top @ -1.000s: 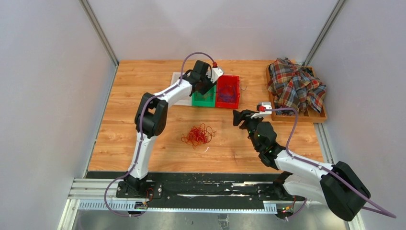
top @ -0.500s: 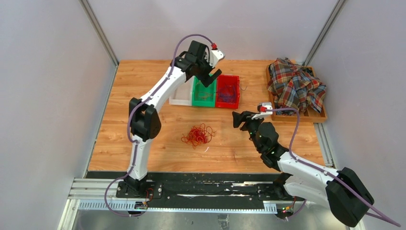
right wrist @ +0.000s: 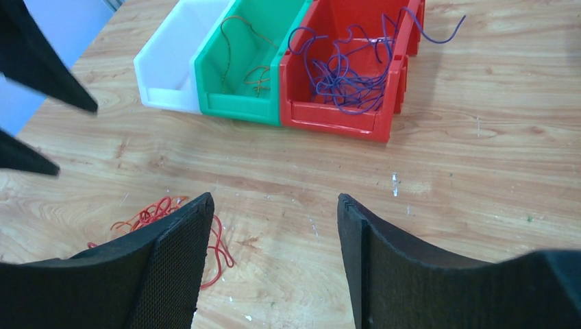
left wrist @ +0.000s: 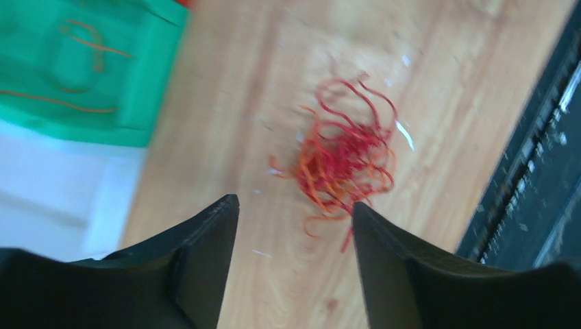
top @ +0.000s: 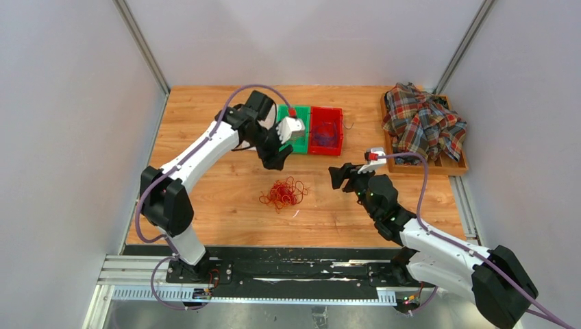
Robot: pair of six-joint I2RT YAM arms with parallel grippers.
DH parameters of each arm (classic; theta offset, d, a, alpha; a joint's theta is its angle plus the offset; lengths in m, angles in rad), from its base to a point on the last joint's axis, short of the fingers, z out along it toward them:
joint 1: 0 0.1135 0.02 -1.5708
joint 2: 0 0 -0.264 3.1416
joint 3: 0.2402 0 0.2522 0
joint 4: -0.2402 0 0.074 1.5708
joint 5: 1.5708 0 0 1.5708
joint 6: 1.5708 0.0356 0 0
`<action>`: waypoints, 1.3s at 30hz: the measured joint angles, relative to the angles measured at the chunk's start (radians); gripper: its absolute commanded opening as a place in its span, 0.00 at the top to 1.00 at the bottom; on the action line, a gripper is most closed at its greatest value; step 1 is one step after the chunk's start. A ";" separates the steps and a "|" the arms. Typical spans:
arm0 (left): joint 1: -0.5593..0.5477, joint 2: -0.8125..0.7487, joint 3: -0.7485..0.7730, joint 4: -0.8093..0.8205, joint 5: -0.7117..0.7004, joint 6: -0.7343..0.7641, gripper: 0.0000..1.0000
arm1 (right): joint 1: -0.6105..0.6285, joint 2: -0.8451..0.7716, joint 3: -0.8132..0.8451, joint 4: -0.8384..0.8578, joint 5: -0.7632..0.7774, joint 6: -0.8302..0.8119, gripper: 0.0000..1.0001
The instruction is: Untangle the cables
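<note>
Loosely knotted, the cables (top: 282, 193) lie as a red-and-orange wiry bunch on bare wood at mid-table.
Both the left gripper (left wrist: 294, 205) and the right gripper (right wrist: 274, 199) hang spread and empty, the left just beyond the bunch, the right off to its side. The bins (right wrist: 240, 110) stand farther back, with open tabletop all round the cables.

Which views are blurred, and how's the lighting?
Left wrist: motion blur throughout, red cable tangle smeared, green bin soft. Right wrist: sharp, purple cables in the red bin crisp. Top external: sharp, evenly lit, only soft shadows.
</note>
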 measured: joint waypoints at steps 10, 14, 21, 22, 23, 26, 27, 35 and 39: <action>-0.009 0.013 -0.212 0.011 0.139 0.000 0.40 | 0.000 0.001 0.000 -0.051 -0.057 0.029 0.37; -0.051 0.023 -0.204 0.036 0.142 0.061 0.39 | 0.001 0.000 0.000 -0.066 -0.079 0.034 0.37; -0.092 0.140 -0.157 0.064 0.128 0.184 0.38 | 0.001 -0.039 0.000 -0.105 -0.097 0.038 0.38; -0.094 0.153 -0.157 0.063 0.122 0.206 0.38 | 0.001 -0.048 0.000 -0.111 -0.098 0.038 0.38; -0.098 0.164 -0.157 0.063 0.113 0.232 0.39 | 0.001 -0.055 0.000 -0.116 -0.100 0.038 0.39; -0.107 0.172 -0.157 0.063 0.101 0.285 0.42 | 0.001 -0.078 0.000 -0.138 -0.101 0.038 0.40; -0.110 0.172 -0.156 0.063 0.099 0.306 0.44 | 0.001 -0.083 0.000 -0.143 -0.101 0.039 0.41; -0.113 0.172 -0.154 0.061 0.108 0.390 0.84 | 0.001 -0.109 0.000 -0.160 -0.100 0.051 0.46; -0.114 0.168 -0.154 0.046 0.114 0.401 0.99 | 0.001 -0.112 0.000 -0.164 -0.100 0.051 0.46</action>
